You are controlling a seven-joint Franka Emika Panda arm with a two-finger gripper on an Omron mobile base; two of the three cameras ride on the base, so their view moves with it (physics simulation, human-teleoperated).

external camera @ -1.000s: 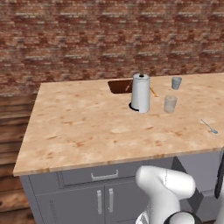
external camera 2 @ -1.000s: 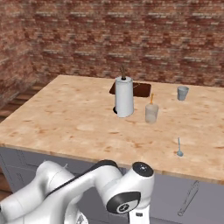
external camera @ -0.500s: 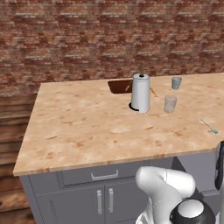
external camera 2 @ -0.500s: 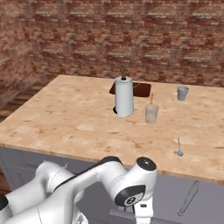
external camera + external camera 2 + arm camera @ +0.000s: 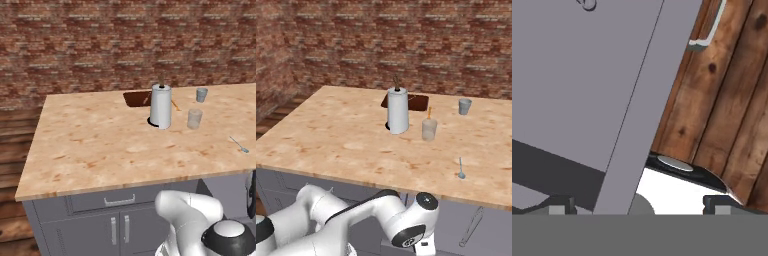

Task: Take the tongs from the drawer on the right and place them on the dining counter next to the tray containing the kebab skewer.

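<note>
You see the big dining counter (image 5: 331, 145) first, with the tray (image 5: 418, 102) far back on it behind the paper towel roll (image 5: 398, 110). The tongs (image 5: 471, 227) lie low in the open drawer (image 5: 456, 225). Your gripper (image 5: 637, 204) has its two tips spread wide apart, holding nothing.

**No words to read**

There are no words, numbers, labels or signs anywhere in these pictures. The paper towel roll (image 5: 161, 106) is plain white. The two cups (image 5: 429, 129) have nothing written on them. The dining counter (image 5: 100, 145) is just speckled stone, and the brick wall (image 5: 100, 45) is bare brick. The grey cabinet doors (image 5: 117, 230) carry no marks either.
</note>
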